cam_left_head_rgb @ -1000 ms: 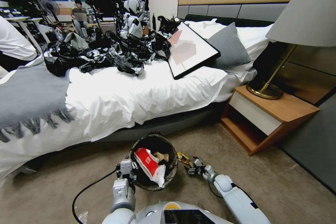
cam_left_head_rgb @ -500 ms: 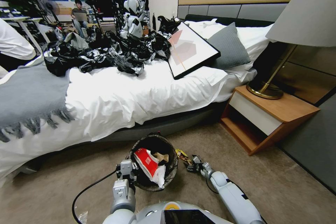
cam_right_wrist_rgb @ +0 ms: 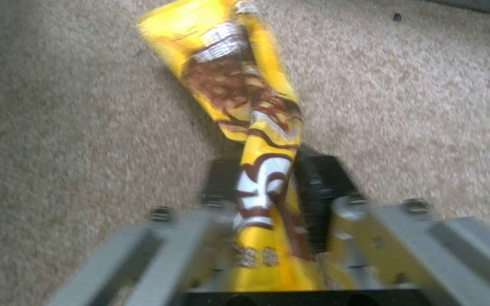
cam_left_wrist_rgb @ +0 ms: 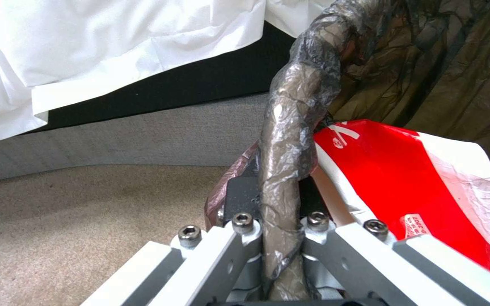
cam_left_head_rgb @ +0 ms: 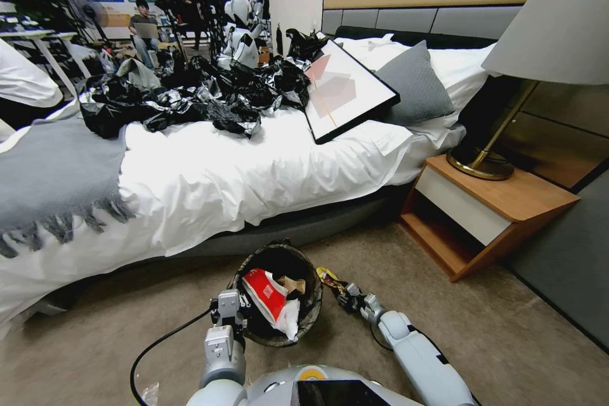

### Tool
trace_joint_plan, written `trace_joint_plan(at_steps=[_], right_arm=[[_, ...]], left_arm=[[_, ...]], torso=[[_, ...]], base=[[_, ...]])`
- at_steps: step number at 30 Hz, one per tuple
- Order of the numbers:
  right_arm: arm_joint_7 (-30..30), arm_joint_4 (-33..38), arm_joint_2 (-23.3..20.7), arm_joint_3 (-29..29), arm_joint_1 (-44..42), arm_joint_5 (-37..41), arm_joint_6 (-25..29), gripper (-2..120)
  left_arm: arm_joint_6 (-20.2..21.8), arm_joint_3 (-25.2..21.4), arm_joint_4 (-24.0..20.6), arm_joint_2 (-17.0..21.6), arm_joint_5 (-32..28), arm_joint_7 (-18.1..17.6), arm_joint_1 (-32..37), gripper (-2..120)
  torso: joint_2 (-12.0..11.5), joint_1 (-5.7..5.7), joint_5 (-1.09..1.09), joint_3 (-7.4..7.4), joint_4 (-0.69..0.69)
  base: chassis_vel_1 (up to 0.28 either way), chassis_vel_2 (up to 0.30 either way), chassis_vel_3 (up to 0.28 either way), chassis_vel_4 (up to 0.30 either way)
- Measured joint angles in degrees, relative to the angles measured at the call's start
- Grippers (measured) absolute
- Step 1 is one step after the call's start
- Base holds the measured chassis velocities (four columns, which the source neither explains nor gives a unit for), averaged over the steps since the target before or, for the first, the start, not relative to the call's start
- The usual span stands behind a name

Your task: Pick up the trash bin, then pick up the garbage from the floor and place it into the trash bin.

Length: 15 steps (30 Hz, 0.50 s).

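The trash bin point(cam_left_head_rgb: 277, 292) stood on the floor point(cam_left_head_rgb: 526, 330) before the bed point(cam_left_head_rgb: 254, 177), a wrapper point(cam_left_head_rgb: 329, 278) lying just to its right, the nightstand point(cam_left_head_rgb: 482, 212) farther right beside the bed.

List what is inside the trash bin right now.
Inside the trash bin lie a red-and-white wrapper and a brown paper scrap. Anything beneath them is covered. The left tool grips the rim.

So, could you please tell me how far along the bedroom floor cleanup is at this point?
Done: the left gripper is clamped on the rim of the small round bin with a black bag liner, which already holds a red-and-white wrapper and a brown scrap. In hand: the right gripper is shut on a yellow-and-brown snack wrapper above the beige carpet. Left: dropping it in.
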Motion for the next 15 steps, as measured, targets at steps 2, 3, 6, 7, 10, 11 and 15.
trace_joint_plan(at_steps=[2,3,6,7,10,11,15], right_arm=[[0.01,-0.02,0.01,0.07,-0.09,-0.11,0.20,0],[0.03,-0.05,0.01,0.08,-0.09,-0.16,0.29,0],[0.04,-0.08,-0.13,0.08,-0.10,-0.26,0.53,0],[0.04,-0.08,-0.24,0.12,-0.10,-0.27,0.63,0],[0.07,-0.13,-0.26,0.22,-0.10,-0.27,0.79,0],[0.09,-0.16,-0.23,0.29,-0.10,-0.27,0.87,0],[0.82,-0.05,-0.10,0.52,-0.27,0.00,1.63,0]], left_arm=[[-0.01,-0.01,0.00,0.01,0.01,0.00,-0.05,0],[-0.01,0.00,0.02,0.01,0.00,0.00,-0.06,0],[-0.02,0.07,0.07,-0.03,0.04,0.00,-0.07,0],[-0.03,0.09,0.08,-0.03,0.06,0.00,-0.04,0],[-0.04,0.07,0.12,-0.03,0.07,0.00,-0.04,0],[-0.04,0.07,0.13,-0.03,0.07,0.00,-0.04,0],[-0.06,0.15,0.20,-0.08,0.08,0.00,-0.08,0]], torso=[[0.00,0.00,0.00,0.00,0.00],[0.00,0.00,0.00,0.00,0.00],[0.00,0.00,0.00,0.00,0.00],[0.00,0.00,0.00,0.00,0.00],[0.00,0.00,0.00,0.00,0.00],[0.00,0.00,0.00,0.00,0.00],[0.00,0.00,0.00,0.00,0.00]], base=[[0.000,0.000,0.000,0.000],[0.000,0.000,0.000,0.000],[0.000,0.000,0.000,0.000],[0.000,0.000,0.000,0.000],[0.000,0.000,0.000,0.000],[0.000,0.000,0.000,0.000],[0.000,0.000,0.000,0.000]])
